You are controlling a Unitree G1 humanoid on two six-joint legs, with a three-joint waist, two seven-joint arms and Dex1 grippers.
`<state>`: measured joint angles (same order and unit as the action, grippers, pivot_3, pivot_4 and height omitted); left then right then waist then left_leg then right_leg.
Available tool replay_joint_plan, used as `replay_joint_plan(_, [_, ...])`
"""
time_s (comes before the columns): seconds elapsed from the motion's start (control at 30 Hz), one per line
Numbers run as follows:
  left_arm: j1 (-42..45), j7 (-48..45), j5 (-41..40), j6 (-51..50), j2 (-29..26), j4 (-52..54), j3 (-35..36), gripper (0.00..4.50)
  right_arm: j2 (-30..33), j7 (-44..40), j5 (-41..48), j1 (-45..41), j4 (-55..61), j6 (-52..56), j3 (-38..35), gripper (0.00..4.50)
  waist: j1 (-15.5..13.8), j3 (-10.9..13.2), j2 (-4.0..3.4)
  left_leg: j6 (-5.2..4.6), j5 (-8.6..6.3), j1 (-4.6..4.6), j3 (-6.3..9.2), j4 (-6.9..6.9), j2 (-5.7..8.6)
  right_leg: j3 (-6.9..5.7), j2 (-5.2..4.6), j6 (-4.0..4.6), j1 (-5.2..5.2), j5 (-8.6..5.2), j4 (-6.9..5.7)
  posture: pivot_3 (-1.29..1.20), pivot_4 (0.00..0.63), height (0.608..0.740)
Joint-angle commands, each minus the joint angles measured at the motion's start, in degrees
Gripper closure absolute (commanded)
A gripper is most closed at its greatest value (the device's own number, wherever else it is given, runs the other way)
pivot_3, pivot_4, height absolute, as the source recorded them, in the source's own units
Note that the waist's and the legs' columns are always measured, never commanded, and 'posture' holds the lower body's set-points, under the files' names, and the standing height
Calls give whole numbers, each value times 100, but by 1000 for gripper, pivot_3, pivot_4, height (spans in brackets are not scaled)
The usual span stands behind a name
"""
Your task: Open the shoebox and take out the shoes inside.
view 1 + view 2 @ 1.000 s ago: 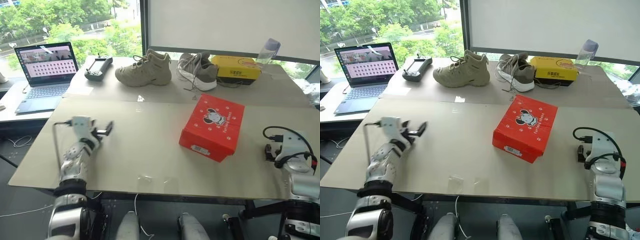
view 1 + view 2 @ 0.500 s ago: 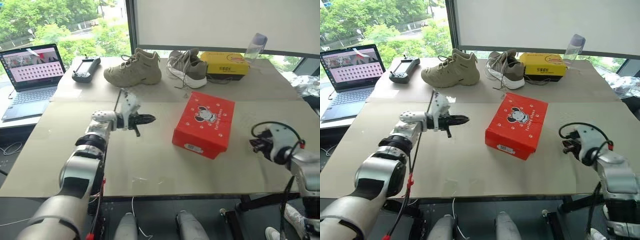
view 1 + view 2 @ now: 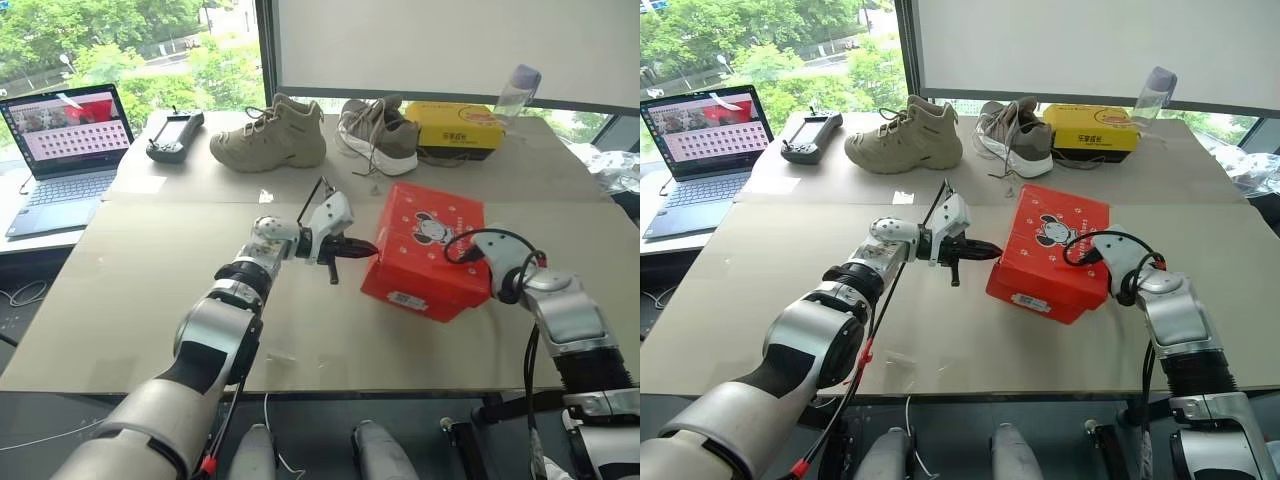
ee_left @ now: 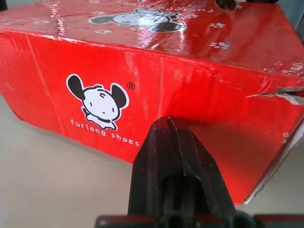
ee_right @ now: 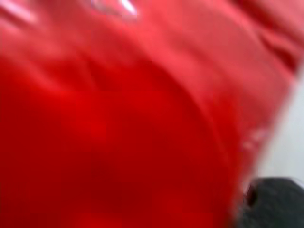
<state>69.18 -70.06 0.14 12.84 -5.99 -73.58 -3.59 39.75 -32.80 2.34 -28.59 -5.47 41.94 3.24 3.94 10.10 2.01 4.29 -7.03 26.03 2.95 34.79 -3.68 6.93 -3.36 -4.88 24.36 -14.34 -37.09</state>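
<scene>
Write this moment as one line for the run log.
shoebox: lid closed | left end effector: shut, at box side | right end effector: shut, at opposite side | shoes: on table behind box

Left arm (image 3: 215,335), lower left of the head view: rounded silver-grey shells split by black joint rings; a white wrist block carries the left gripper (image 3: 362,247), two black tapered fingers pressed into one wedge; a thin black cable and a red wire trail along it; right arm (image 3: 570,320), lower right: grey shells, looping black cable.
</scene>
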Motion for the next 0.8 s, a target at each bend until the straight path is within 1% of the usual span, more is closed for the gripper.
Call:
replay_joint_plan(0.03, [132, -370, -110, 265, 183, 371, 29, 4500, -313, -384, 368, -408, 1332, 292, 326, 4427, 2, 3, -4, 0, 0, 0, 1, 1, 0, 0, 0, 0, 0, 0, -1, 0, 150, 712])
replay_joint_plan(0.13, [-63, -682, -325, 174, -222, 732, 218, 4500, -682, -532, 505, -757, 1783, 547, 575, 4427, 24, 11, -8, 0, 0, 1, 1, 3, 0, 0, 0, 1, 2, 1, -2, 0, 150, 712])
replay_joint_plan(0.3, [-612, -791, -547, -150, -775, 1704, 323, 4500, -1160, -611, 485, -1188, 1767, 682, 785, 4427, 18, 17, -15, 0, 1, 0, 6, -4, -5, -3, 4, 3, 4, 2, -9, 0, 150, 712])
replay_joint_plan(0.43, [-1547, -608, -835, -880, -1439, 3395, 415, 4500, -1558, -741, 465, -1539, 1609, 514, 1047, 4427, 1, 19, -18, 0, 1, 5, 4, -2, -4, -4, 1, 5, 2, 3, -6, 0, 150, 712])
replay_joint_plan(0.53, [-2225, -401, -1051, -1571, -1734, 4593, 417, 4500, -1714, -755, 413, -1710, 1420, 440, 1056, 4427, -36, 22, -21, 0, 1, 6, 9, -2, -5, -11, 2, 25, 2, 14, -9, 0, 150, 712])
replay_joint_plan(0.63, [-2904, -169, -1238, -2192, -1935, 5648, 402, 4500, -1764, -787, 385, -1800, 1343, 414, 1041, 4427, -110, 24, -22, 0, 1, 10, 10, 9, -6, -18, 0, 41, 2, 24, -11, 0, 150, 712])
replay_joint_plan(0.8, [-3556, 235, -1430, -2927, -1930, 6647, 412, 4500, -1700, -837, 401, -1823, 1331, 407, 971, 4427, -155, 24, -23, -1, 2, 7, 9, 15, -11, -21, 2, 38, -2, 23, -12, 0, 150, 712])
